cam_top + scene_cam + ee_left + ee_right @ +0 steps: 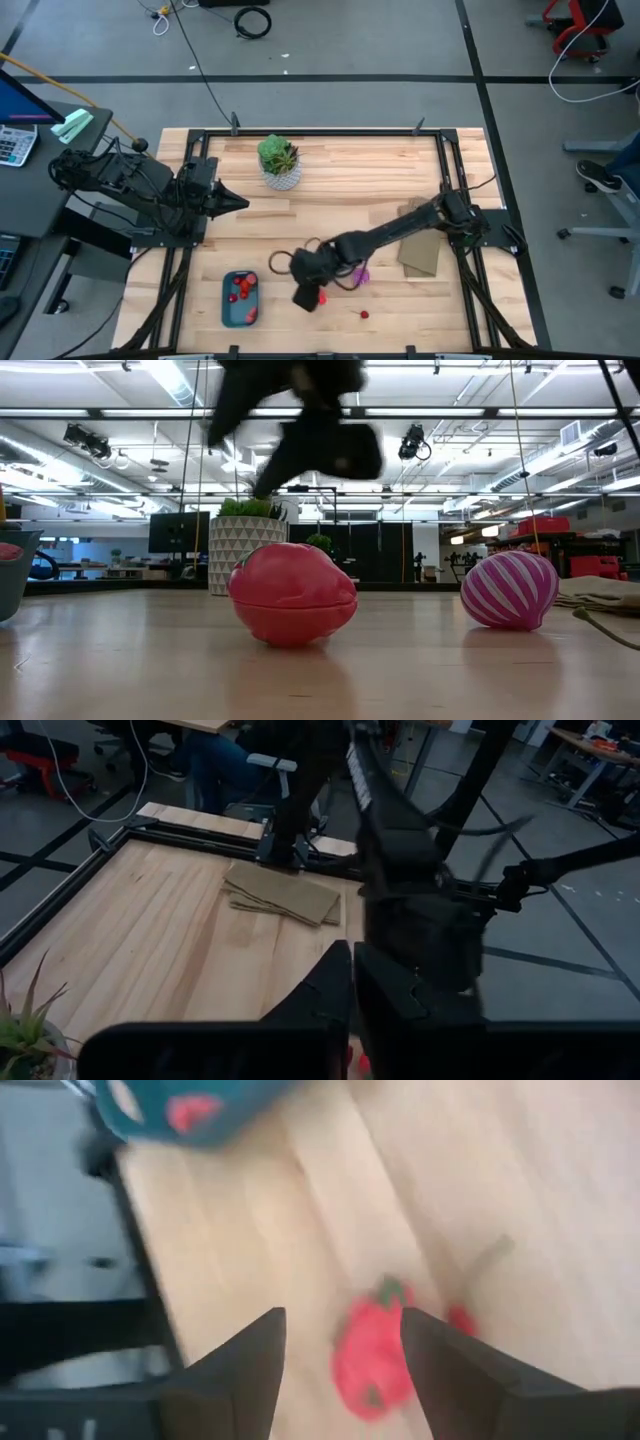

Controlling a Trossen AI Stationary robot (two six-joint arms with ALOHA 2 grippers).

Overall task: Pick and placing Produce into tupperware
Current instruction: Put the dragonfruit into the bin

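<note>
A few small red pieces (243,290) already sit in the shallow teal plastic tray (228,312). The right gripper (340,1342), fingers spread, hovers over the oval pink-red fruit (292,594), with the purple ribbed ball (509,590) at its 3 o'clock, both left.

Right wrist view blurred w/ tupperware (190,1110) cut off at edge; low-view right arm (300,420) smeared.

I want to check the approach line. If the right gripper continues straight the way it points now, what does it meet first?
Probably the oval red-pink piece: it lies on the table between the open fingers of the right gripper. Depth is unclear.
</note>
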